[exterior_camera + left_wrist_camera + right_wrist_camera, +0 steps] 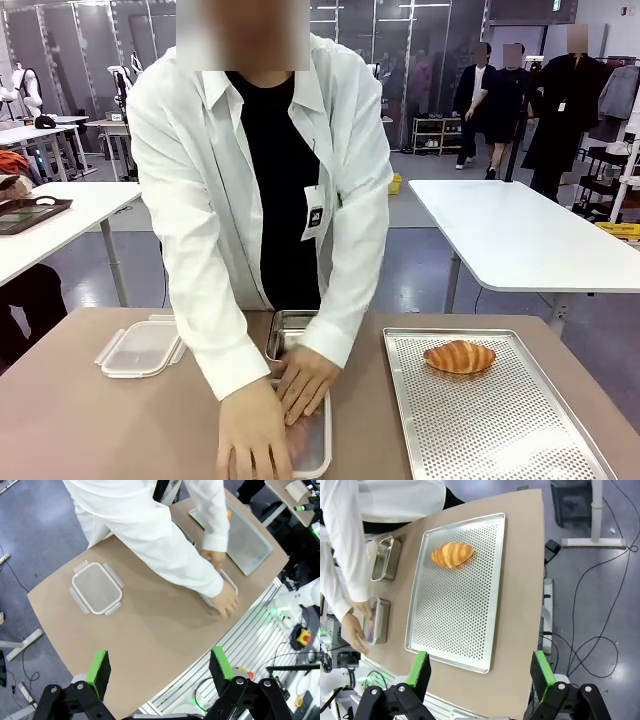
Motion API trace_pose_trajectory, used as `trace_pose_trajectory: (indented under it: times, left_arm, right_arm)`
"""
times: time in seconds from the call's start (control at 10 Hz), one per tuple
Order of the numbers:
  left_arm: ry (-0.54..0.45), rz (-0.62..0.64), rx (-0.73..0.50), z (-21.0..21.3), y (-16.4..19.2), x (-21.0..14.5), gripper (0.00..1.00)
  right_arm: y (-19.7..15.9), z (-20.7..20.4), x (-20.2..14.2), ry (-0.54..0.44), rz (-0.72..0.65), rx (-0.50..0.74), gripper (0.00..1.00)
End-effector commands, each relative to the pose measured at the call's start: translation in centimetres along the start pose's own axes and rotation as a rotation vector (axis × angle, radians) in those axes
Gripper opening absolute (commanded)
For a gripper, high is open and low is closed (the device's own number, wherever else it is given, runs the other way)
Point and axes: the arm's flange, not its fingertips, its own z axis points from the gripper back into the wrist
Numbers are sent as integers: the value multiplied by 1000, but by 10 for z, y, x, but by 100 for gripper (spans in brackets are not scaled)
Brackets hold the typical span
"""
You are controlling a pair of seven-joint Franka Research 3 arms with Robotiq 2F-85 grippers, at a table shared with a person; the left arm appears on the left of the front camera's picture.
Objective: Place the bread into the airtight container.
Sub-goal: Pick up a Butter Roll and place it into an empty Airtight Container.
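**Front view.** The bread (460,357) lies in the upper part of the perforated tray (480,430), at the right of the frame. At bottom centre, a person in a white coat leans over the table (80,420). One hand (255,435) and the other hand (305,380) rest on the airtight container (318,442). A steel pan (290,325) stands just behind the container. A clear lid with clips (140,348) lies at left, apart from the container.

**Left wrist view.** The left gripper (160,666) rises from the bottom edge above the table. Its jaws are spread wide, with nothing between the pads and nothing touched. The lid (96,587) is at centre left.

**Right wrist view.** The right gripper (480,669) hangs over the near edge of the tray (455,615). Its jaws are fully spread, holding and touching nothing. The bread (451,554) sits in the upper part of the tray, and the container (377,622) is at far left.
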Motion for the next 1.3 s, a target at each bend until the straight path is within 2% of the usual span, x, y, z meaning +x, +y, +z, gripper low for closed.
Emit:
trace_pose_trajectory:
  times: [0.0,1.2]
  left_arm:
    - [2,-22,-11,1,0,0,100]
    - [2,-22,-11,1,0,0,100]
  right_arm:
    - [-3,2,0,3,21,12,100]
    - [-3,2,0,3,21,12,100]
